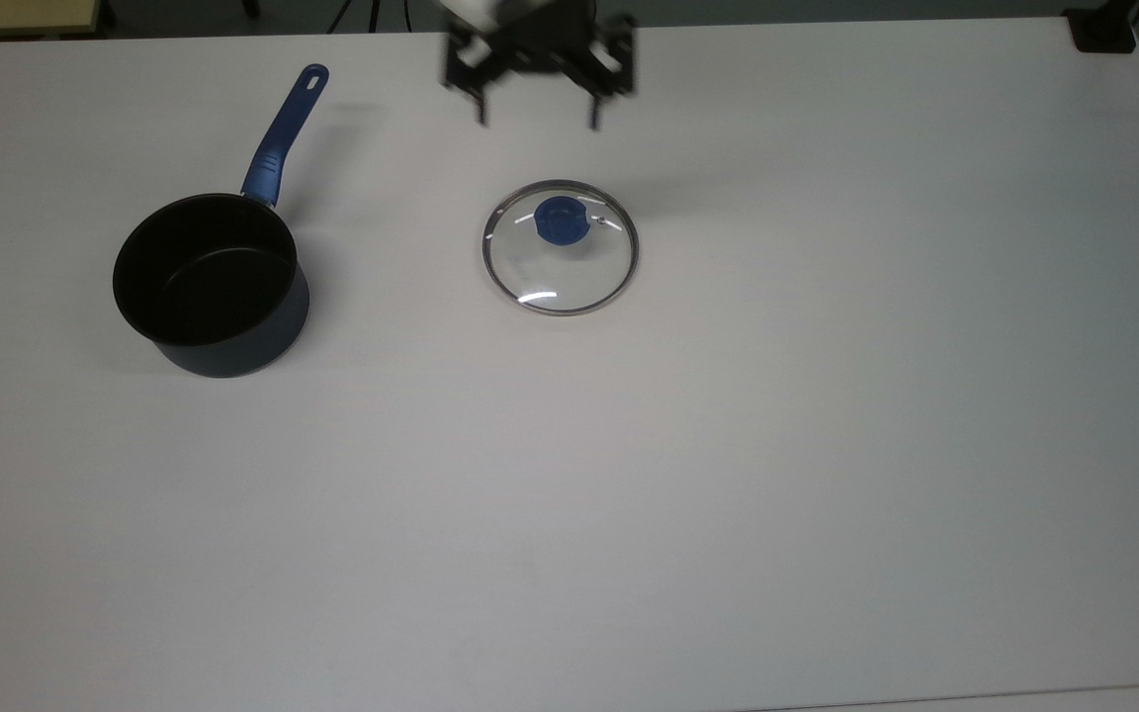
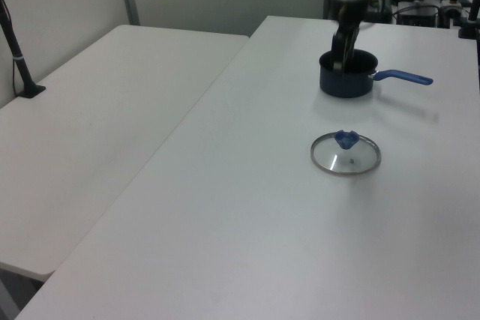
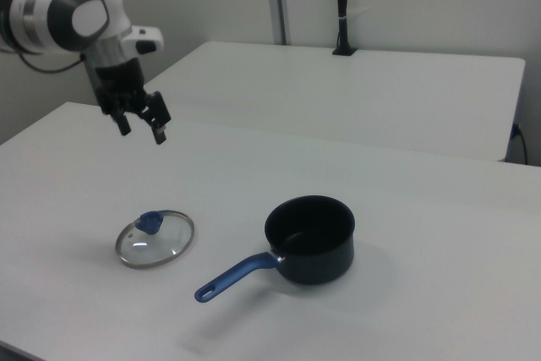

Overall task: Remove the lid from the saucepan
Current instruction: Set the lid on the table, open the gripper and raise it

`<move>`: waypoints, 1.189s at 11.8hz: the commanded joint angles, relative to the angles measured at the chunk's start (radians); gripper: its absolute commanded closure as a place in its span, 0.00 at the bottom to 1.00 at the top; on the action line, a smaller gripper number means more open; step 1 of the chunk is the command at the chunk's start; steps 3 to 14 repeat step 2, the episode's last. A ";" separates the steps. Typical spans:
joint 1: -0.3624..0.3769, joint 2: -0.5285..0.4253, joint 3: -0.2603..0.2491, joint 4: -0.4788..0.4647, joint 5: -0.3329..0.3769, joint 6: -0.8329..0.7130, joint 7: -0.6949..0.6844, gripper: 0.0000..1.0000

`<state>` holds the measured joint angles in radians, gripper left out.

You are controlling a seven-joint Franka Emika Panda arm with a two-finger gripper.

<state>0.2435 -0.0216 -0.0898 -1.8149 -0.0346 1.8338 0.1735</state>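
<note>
- The lid (image 1: 559,247) lies flat on the white table (image 1: 728,445), blue knob (image 1: 561,220) up, well apart from the pot (image 1: 211,285) at the top view's left.
- The pot stands uncovered (black inside showing), its handle (image 1: 284,133) pointing away.
- The claw (image 1: 536,117) hangs above the table, fingers spread, grasping nothing.

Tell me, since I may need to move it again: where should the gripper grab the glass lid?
Grip the blue knob of the lid, coming straight down. The lid lies flat on the table with its knob up, and its thin rim offers no purchase.
</note>
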 commanded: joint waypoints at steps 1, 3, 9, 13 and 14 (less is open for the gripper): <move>-0.081 -0.069 0.007 0.025 0.033 -0.117 -0.011 0.00; -0.081 -0.069 0.007 0.026 0.033 -0.119 -0.011 0.00; -0.081 -0.069 0.007 0.026 0.033 -0.119 -0.011 0.00; -0.081 -0.069 0.007 0.026 0.033 -0.119 -0.011 0.00; -0.081 -0.069 0.007 0.026 0.033 -0.119 -0.011 0.00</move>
